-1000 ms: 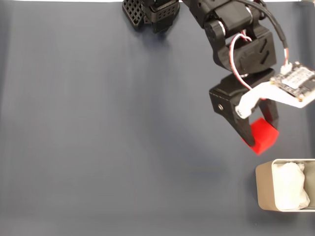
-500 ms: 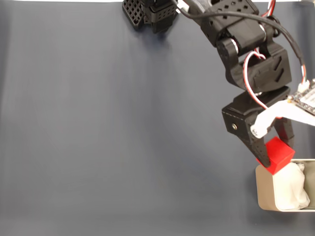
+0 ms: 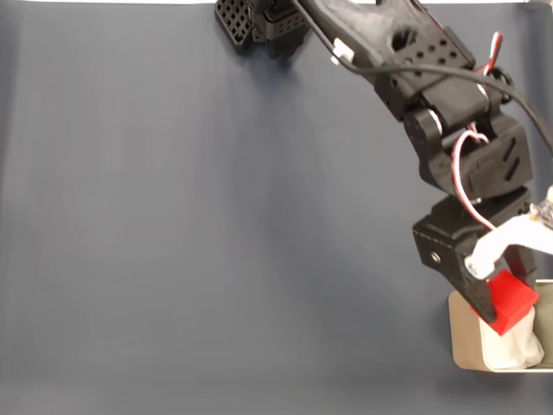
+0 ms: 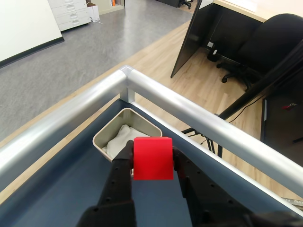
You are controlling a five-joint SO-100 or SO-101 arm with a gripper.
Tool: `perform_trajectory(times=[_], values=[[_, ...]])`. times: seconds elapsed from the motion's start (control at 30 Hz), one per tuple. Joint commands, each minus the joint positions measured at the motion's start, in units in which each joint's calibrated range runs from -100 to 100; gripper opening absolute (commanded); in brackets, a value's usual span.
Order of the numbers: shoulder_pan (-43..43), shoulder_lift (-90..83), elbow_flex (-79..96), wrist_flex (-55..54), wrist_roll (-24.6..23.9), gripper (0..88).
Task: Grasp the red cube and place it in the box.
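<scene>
Red cube (image 3: 511, 300) sits clamped in the end effector (image 3: 499, 304), raised off the dark blue tabletop (image 3: 207, 242) and overlapping the upper left corner of the box (image 3: 463, 335) in the fixed view. Being a cube it has no long axis; in that view it is turned so one corner points down toward the white padding (image 3: 510, 347) inside the box. In the wrist view the cube (image 4: 152, 158) shows one flat face square to the camera, with its top edge level.

The end effector (image 4: 152, 163) is closed onto the cube, a black finger (image 4: 122, 165) pressed against each side face, spread only as wide as the cube itself.

In the wrist view the box (image 4: 127, 134) lies just beyond the cube, near the corner of the tabletop, its rim partly hidden behind the cube. A silver rail (image 4: 199, 118) runs along the tabletop's edges behind it. Past the rail are a wooden floor, a dark desk panel (image 4: 199, 38) and a black office chair (image 4: 265, 47). In the fixed view the black arm (image 3: 432, 112) stretches from the top edge down to the box.
</scene>
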State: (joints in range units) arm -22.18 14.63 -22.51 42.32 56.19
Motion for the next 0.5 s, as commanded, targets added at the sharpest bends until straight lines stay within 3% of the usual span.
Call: perform_trajectory(times=[0.0,0.47], values=[[-0.97,0.96,-6.59,0.38,-0.63,1.5],[-2.75,7.29,-14.44,1.2,0.59,1.4]])
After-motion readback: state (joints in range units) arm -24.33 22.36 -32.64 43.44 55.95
